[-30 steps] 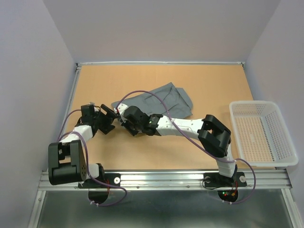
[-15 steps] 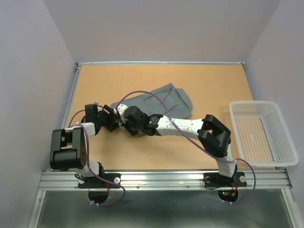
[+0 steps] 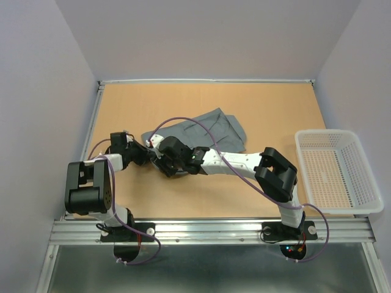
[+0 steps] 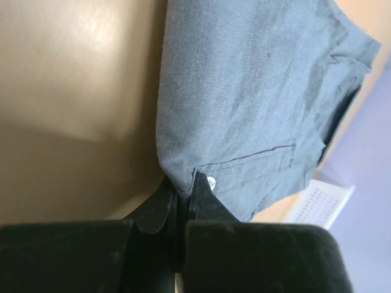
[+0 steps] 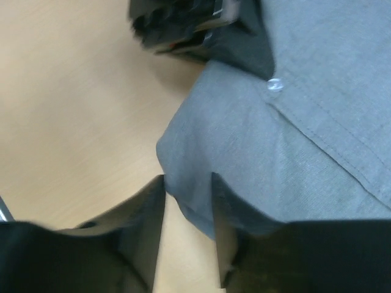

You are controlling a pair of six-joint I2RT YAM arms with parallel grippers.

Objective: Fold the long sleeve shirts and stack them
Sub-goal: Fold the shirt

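The shirt [image 4: 244, 91] is grey woven cloth, matt, with a fine weave; its small button [image 5: 274, 85] is pale and glossy. The desk [image 4: 73, 73] is smooth light wood with a soft shine. The basket [image 3: 333, 174] is white plastic mesh. The left end effector [image 4: 182, 190] is black matt plastic.

The tan wooden surface [image 3: 183, 201] carries a grey shirt [image 3: 214, 125], which lies rumpled and partly folded near its middle, a little toward the far side. A white mesh basket [image 3: 327, 132] sits at the surface's right edge, well apart from the shirt.
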